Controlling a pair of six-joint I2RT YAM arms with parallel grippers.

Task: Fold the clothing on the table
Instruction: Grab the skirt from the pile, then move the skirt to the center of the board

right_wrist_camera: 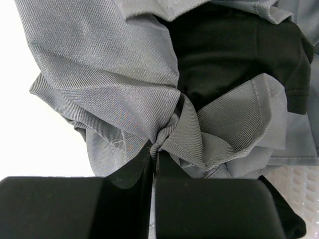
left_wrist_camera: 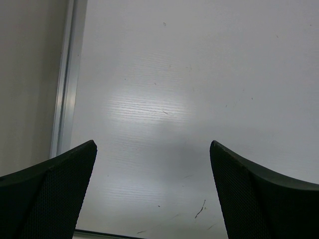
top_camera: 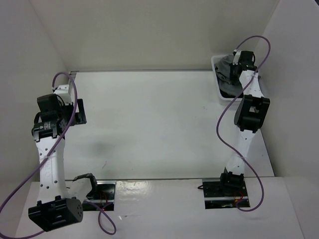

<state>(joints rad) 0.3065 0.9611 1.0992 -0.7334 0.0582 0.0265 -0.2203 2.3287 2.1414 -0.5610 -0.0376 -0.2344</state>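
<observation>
1. Right gripper [right_wrist_camera: 153, 149] has its two black fingers [right_wrist_camera: 124, 172] pressed together on a bunched pinch of the grey clothing [right_wrist_camera: 99, 74], whose folds radiate out from the pinch.
2. From above, the right gripper [top_camera: 232, 62] reaches down into a small white basket [top_camera: 218, 85] at the far right corner of the table [top_camera: 149, 124]. The clothing [top_camera: 224, 67] sits inside that basket, not on the open tabletop.
3. At the right wrist, a black garment [right_wrist_camera: 234, 50] lies just beyond the grip and touches the grey fabric, which partly overlaps it. A patch of the basket's white lattice [right_wrist_camera: 294, 184] shows at the lower right.
4. Left gripper [left_wrist_camera: 152, 144] hovers with its jaws spread wide and nothing between them. Its dark textured fingers [left_wrist_camera: 55, 189] frame bare white table [left_wrist_camera: 199, 74], with the thin metal rail [left_wrist_camera: 67, 74] running along the left.
5. From above, the left gripper [top_camera: 79, 112] is over the table's left side, well apart from the basket.
6. Purple cable [top_camera: 222, 134] loops beside the right arm.
</observation>
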